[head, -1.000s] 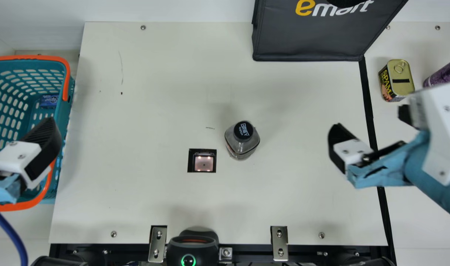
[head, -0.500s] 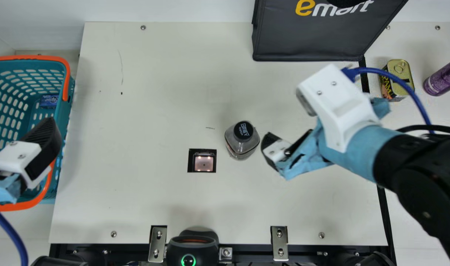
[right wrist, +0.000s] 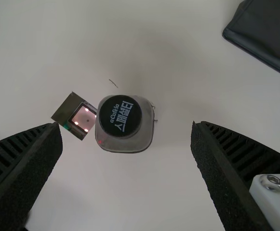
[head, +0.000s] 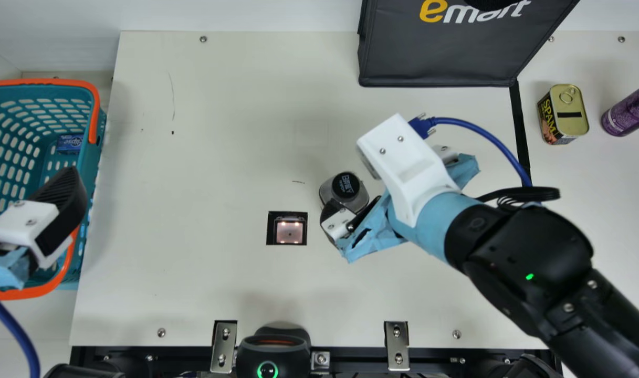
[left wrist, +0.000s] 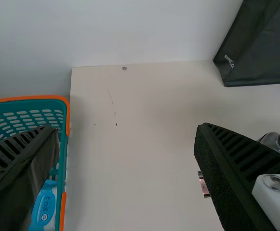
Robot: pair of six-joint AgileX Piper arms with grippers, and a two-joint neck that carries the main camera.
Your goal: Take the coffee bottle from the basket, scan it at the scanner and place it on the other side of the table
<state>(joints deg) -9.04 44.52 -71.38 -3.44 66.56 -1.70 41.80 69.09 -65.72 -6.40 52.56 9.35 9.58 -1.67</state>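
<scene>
The coffee bottle (head: 344, 190), clear with a black cap, stands upright on the table just right of the scanner window (head: 289, 232). My right gripper (head: 351, 195) is over the bottle's right side, one finger overlapping its lower edge in the main view. In the right wrist view the bottle (right wrist: 125, 124) lies between and beyond the widely parted fingers of my right gripper (right wrist: 126, 144). My left gripper (head: 54, 223) hangs over the basket (head: 94, 152) at the left. In the left wrist view my left gripper (left wrist: 125, 144) has its fingers wide apart with nothing between.
A blue box (head: 70, 143) lies in the basket. A black bag (head: 440, 58) stands at the back. Right of the black tape are a yellow-lidded can (head: 563, 114) and a purple bottle (head: 631, 107). A handheld scanner (head: 273, 352) sits at the front edge.
My right arm has swung in from the right side to the coffee bottle, its gripper staying open. The bottle and my left arm have kept still.
</scene>
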